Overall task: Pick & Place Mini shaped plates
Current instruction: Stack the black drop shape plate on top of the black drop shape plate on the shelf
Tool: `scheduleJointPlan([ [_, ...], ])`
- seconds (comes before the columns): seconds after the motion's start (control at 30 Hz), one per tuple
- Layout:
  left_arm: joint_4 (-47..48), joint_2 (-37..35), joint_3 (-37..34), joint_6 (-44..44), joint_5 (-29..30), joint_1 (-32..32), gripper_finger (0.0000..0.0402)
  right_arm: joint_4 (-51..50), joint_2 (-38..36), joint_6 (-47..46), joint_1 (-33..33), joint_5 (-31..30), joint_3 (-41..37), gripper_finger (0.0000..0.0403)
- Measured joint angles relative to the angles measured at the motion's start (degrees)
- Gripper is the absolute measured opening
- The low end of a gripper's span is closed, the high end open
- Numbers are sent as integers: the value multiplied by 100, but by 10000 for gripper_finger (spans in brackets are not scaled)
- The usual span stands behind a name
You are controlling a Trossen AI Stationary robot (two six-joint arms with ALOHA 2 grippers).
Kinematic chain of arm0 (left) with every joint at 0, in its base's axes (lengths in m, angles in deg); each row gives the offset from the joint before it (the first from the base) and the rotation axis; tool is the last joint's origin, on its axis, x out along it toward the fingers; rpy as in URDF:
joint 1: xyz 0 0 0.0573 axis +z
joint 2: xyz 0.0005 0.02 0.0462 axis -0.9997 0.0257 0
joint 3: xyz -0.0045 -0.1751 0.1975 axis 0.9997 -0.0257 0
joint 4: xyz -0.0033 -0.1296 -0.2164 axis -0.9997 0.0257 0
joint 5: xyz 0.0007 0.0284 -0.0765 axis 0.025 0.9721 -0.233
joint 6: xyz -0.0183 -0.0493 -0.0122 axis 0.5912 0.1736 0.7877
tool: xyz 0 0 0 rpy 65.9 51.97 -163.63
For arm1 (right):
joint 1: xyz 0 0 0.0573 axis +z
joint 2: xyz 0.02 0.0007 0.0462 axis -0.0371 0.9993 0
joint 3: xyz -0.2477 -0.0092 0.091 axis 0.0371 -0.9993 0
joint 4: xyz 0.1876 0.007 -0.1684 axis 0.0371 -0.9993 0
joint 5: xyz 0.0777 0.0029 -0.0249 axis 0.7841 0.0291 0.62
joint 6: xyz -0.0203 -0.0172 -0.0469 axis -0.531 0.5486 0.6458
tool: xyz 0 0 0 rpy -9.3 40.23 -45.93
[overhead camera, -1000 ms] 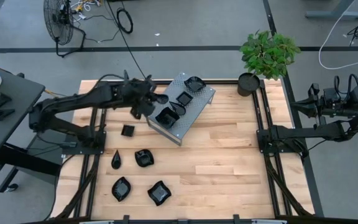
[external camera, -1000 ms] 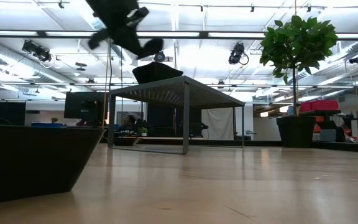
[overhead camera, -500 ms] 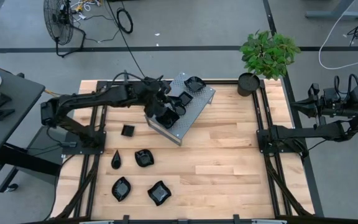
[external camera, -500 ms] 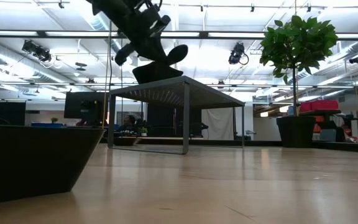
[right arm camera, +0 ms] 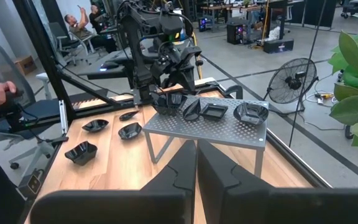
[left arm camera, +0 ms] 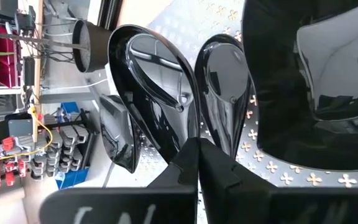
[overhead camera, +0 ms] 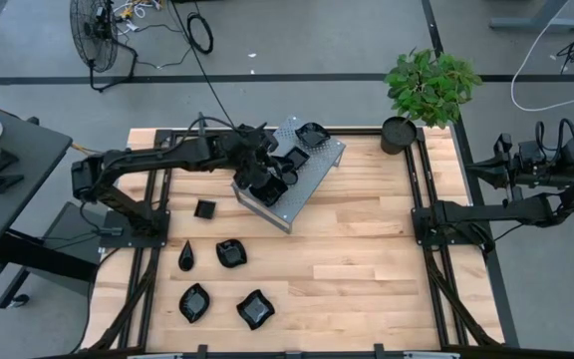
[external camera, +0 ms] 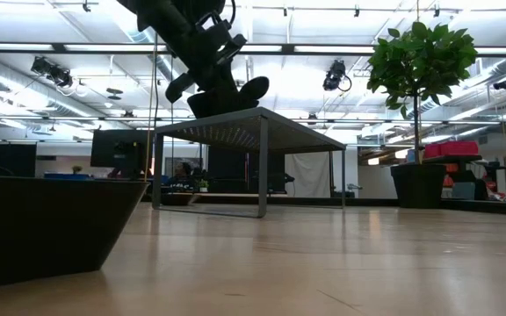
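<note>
Over the grey perforated stand, the left gripper was clamped on a teardrop plate, held edge-up beside the plates already there, apparently to slot it in; right gripper closed, idle off-table.

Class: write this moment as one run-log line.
left gripper: jaws shut on plate, over stand | right gripper: jaws shut, parked beside table

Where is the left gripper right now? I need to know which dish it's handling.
In the high view the left gripper is over the grey metal stand at the table's far left-centre, shut on a teardrop dish beside the dishes already there.
</note>
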Motion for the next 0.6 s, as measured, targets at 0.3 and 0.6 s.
scheduleJointPlan([
  [0.3,-7,0,0,1,-70,0,41,0,0,-1,0,0,1,20],
  [0.6,-18,0,0,2,-151,0,98,0,0,0,0,0,2,20],
])
